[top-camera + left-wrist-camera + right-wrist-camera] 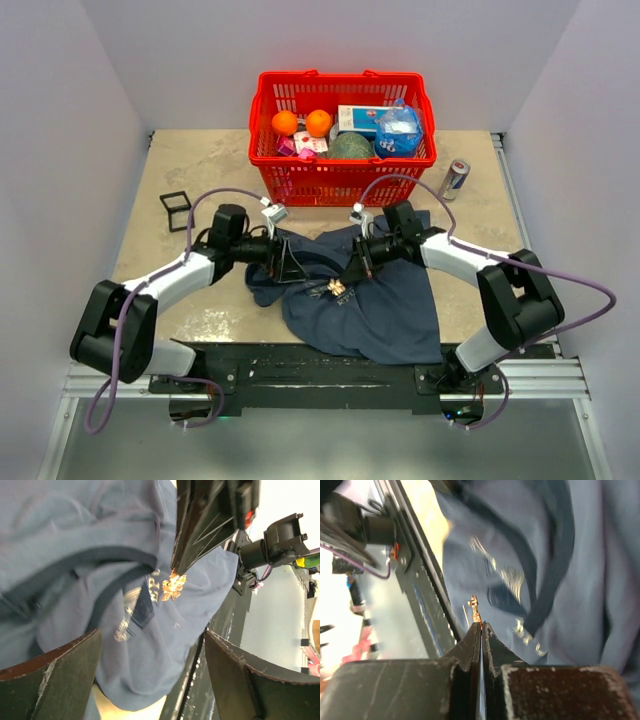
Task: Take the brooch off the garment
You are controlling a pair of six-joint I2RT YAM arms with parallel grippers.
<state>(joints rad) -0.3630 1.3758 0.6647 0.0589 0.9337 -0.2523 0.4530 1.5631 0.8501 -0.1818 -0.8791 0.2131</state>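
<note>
Your right pincer [481, 627] is closed tight on the brooch [474, 609]; its two fingers meet at the tip with the small gold pin standing out just beyond them. Your left pincer [152, 632] stands wide open and holds nothing, with blue cloth, the brooch and the right pincer showing past its fingers. The brooch sits over the middle of the T-shirt [390, 310], which lies crumpled on the desk [200, 160] between the two arms, in front of the red basket [345, 76]. The grip at the very fingertips looks chosen to catch the thin metal without gathering cloth. The open left pincer, low by the shirt's left folds, seems placed to press or pinch the cloth so it cannot ride up with the pin. The overhead view shows the layout, both arms angled inward and the brooch [337, 289] a small bright speck at the right pincer [346, 281], but not the grip. The right wrist view shows the closed fingers and the brooch edge-on. The left wrist view shows the brooch [173, 586] face-on, leaf-shaped and gold, beside the pale print. None of the views lets you tell whether the pin is free of the cloth, so treat it as fastened.
</note>
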